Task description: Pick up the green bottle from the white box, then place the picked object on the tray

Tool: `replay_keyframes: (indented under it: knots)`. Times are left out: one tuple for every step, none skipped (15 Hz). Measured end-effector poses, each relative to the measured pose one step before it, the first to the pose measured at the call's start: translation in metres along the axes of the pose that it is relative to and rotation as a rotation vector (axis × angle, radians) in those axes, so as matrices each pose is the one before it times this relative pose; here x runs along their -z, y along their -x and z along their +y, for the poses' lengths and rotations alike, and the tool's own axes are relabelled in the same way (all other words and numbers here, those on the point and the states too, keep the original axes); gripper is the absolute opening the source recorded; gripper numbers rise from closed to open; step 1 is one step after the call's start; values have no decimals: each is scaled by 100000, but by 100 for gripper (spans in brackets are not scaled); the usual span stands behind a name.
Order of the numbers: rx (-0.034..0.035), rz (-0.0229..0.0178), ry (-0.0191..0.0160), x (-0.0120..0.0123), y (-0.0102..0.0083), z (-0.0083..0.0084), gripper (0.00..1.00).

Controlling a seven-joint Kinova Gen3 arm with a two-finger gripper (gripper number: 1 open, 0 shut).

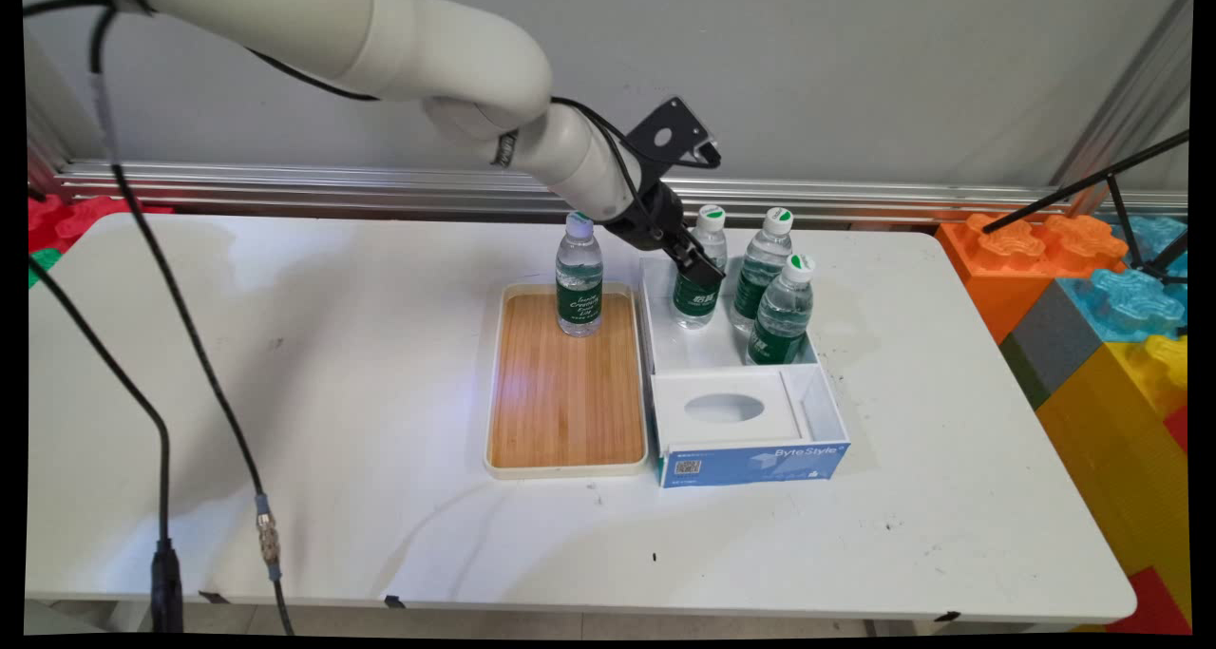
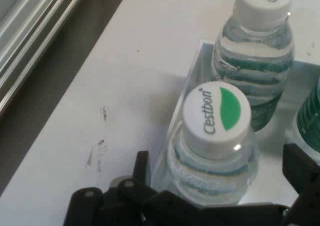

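your tool (image 1: 701, 271) sits low over the far left corner of the white box (image 1: 823, 411), with its fingers spread wide on either side of the far left water bottle (image 1: 700, 269) and not pressing on it; in the hand view that bottle's white and green cestbon cap (image 2: 216, 117) lies between the two black fingers (image 2: 300, 168), with clear gaps on both sides. the box stands on the white counter (image 1: 332, 440), just right of the wooden tray (image 1: 567, 392) and nearly touching it. its far compartment holds three bottles: the one under your tool, a second bottle (image 1: 762, 269) to its right along the far wall, and a third bottle (image 1: 783, 312) nearer you on the right side. the near compartment of the box carries a white insert with an oval opening (image 1: 725, 408), and the near face of the box is blue with white lettering. a fourth bottle (image 1: 579, 276) stands upright on the far end of the tray, left of your tool and apart from it. the rest of the tray's wood surface is bare. black cables (image 1: 171, 345) hang down across the left side of the counter.
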Motion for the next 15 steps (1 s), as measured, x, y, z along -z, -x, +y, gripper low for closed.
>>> replay_keyframes:
  knots:
    - [-122, 316, 260, -546, 53, -39, 100]
    - [-285, 371, 274, -606, 15, -39, 100]
    - [-229, 296, 78, -500, 60, -73, 100]
    - [-297, 183, -19, -399, 94, -89, 100]
    - [-475, 107, -87, -283, 34, -71, 0]
    - [-437, -110, -11, -216, 75, -52, 0]
    - [-315, -129, -18, -116, 48, -33, 0]
    - [-168, -264, 103, -44, 70, 3, 0]
    - [28, -126, 157, -8, 12, 30, 0]
    - [55, -95, 240, 87, -46, 61, 0]
    - [186, 64, 257, 196, -176, 107, 0]
    - [162, 286, 154, 291, -332, 113, 0]
    - [189, 326, -225, 367, -278, 61, 0]
    - [350, 414, -281, 405, -404, 38, 0]
    - [384, 384, -566, 524, -553, 65, 0]
